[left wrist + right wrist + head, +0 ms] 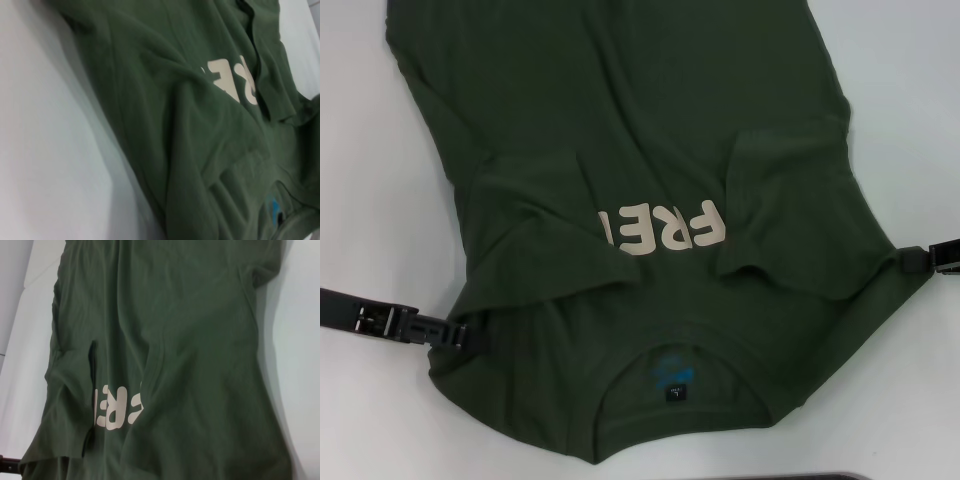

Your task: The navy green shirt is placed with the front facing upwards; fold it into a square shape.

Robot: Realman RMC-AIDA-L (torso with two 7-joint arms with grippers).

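- While the navy green shirt point(650, 180) lies front-up on the white table point(370, 150), its collar end is nearest the robot and its hem end runs off the far edge of the head view.
- Collar point(675, 385): open toward the robot, with a blue print point(670, 372) and a small black tag point(678, 396) visible inside it.
- Lettering point(665, 230): cream block characters reading "FRE", upside down in the head view; the characters on the robot's left are covered by folded cloth.
- Sleeves: both are folded inward over the chest. The left sleeve point(545, 255) overlaps the lettering; the right sleeve point(790, 215) lies just beside it.
- Left gripper point(460, 333): positioned at the shirt's shoulder edge on the robot's left, low over the table, touching the cloth. The fingertips meet the fabric edge; whether they are clenched on it or released cannot be told.
- Right gripper point(905, 260): positioned at the shirt's shoulder edge on the robot's right, tip against the cloth. Its grasp is closed on the fabric.
- Left wrist view: shows wrinkled green cloth, part of the lettering point(235, 80) and the blue print point(272, 207); no fingers visible.
- Right wrist view: shows the shirt body lengthwise with the lettering point(117, 407) and white table on both sides.
- Surface condition: soft creases run across the chest and around both folded sleeves.
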